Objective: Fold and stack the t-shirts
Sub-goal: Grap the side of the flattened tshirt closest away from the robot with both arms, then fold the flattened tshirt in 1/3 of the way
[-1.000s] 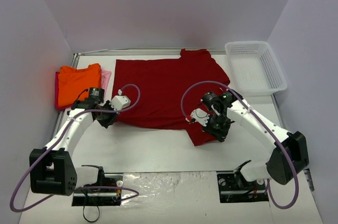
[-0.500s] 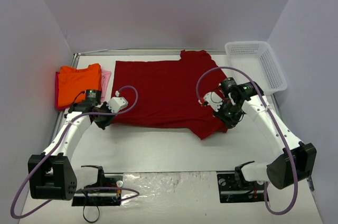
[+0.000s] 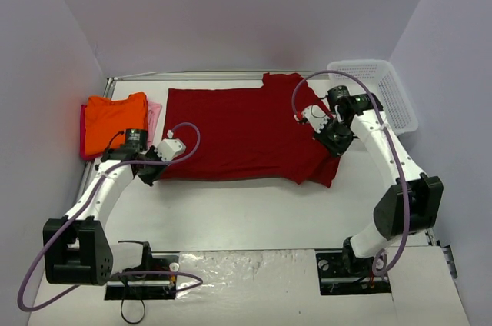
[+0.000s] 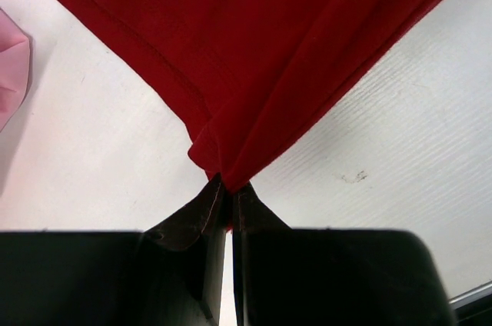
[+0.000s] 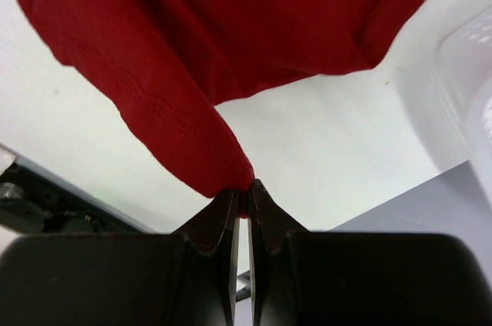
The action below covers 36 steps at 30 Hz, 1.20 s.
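Observation:
The large dark red t-shirt (image 3: 238, 130) lies spread across the middle of the table. My left gripper (image 3: 152, 174) is shut on its near left corner, seen in the left wrist view (image 4: 231, 95). My right gripper (image 3: 336, 144) is shut on a fold of the shirt's right side (image 5: 192, 141), which hangs from the fingertips (image 5: 224, 207) above the table. The bright orange t-shirt (image 3: 111, 120) lies folded at the far left, on top of the pale pink t-shirt (image 3: 154, 115), whose edge shows beside it and in the left wrist view (image 4: 11, 72).
A white plastic mesh basket (image 3: 372, 98) stands at the far right, close behind my right arm. The table's metal rim (image 3: 192, 76) runs along the back, and grey walls close in the sides.
My right gripper has carried the shirt's near right part from the table's middle front toward the far right, drawing the shirt out wider. My left gripper has stayed nearly still on its corner.

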{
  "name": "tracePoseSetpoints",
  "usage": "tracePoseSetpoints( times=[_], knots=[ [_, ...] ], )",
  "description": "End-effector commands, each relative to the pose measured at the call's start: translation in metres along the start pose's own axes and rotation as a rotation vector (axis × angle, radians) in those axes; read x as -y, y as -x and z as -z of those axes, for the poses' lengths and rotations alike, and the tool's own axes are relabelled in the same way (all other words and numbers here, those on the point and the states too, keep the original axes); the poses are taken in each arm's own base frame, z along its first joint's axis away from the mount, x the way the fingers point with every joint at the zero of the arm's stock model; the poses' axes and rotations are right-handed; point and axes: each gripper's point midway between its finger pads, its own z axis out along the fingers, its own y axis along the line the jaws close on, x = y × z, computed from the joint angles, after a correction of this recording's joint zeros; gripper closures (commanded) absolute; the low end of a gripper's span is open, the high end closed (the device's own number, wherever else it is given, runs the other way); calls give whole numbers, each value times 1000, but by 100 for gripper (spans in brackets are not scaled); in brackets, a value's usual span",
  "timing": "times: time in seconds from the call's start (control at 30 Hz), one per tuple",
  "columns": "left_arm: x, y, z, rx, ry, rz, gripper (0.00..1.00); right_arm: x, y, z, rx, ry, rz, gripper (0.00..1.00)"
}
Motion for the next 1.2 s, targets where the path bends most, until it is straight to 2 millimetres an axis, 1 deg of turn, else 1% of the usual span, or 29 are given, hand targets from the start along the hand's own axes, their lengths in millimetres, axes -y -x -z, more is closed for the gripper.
tracePoseSetpoints(
  times=[0.0,0.03,0.07,0.1,0.17,0.23,0.27,0.4,0.43,0.47,0.5,0.53,0.6,0.63,0.7,0.73,0.77,0.8,0.83,0.87,0.9,0.93,0.97,1.0,1.03,1.17],
  knots=[
    [-15,8,5,13,48,6,98,18,11,4,17,-4,-4,100],
    [-17,9,5,11,52,7,98,23,18,8,38,-15,-4,100],
    [-18,10,5,12,55,7,98,26,21,4,31,-9,-6,100],
    [-20,12,5,14,57,6,98,31,26,7,44,-22,-8,100],
    [-23,15,4,19,59,7,98,36,32,2,43,-12,-13,100],
    [-25,17,2,16,56,9,98,41,41,3,63,-13,-13,100],
    [-26,18,2,17,55,11,98,43,43,-3,52,0,-13,100],
    [-34,27,0,14,46,14,98,57,55,-11,43,-3,-27,100],
    [-34,29,-1,15,43,16,97,60,57,-18,32,5,-28,100],
    [-36,30,-1,15,45,15,98,66,62,-15,44,-11,-27,100],
    [-38,32,-2,15,43,14,98,69,64,-17,42,-14,-27,100],
    [-41,34,-4,15,43,16,98,71,65,-24,27,-5,-30,100],
    [-44,37,-5,13,43,18,98,79,71,-24,32,-22,-33,100],
    [-46,39,-7,10,40,17,98,82,73,-31,22,-15,-36,100],
    [-49,39,-13,-2,29,22,98,89,79,-31,30,-27,-41,100],
    [-52,43,-13,2,33,19,98,92,82,-32,34,-30,-42,100],
    [-55,45,-14,1,34,19,98,93,82,-40,20,-20,-43,100],
    [-55,43,-19,-11,24,25,98,97,87,-38,32,-30,-45,100],
    [-57,45,-21,-12,22,22,98,100,88,-45,20,-24,-46,100],
    [-60,48,-21,-10,24,21,98,102,89,-45,19,-25,-46,100],
    [-61,48,-26,-18,14,26,98,107,93,-45,27,-38,-47,100],
    [-63,49,-28,-21,11,27,98,109,94,-51,15,-33,-48,100],
    [-67,54,-27,-14,15,25,98,110,95,-52,13,-32,-48,100],
    [-68,53,-32,-26,2,29,98,114,99,-50,24,-44,-47,100],
    [-69,54,-34,-27,-1,30,98,115,99,-56,11,-35,-48,100],
    [-78,60,-44,-38,-13,31,98,126,107,-61,12,-50,-45,100]
  ],
)
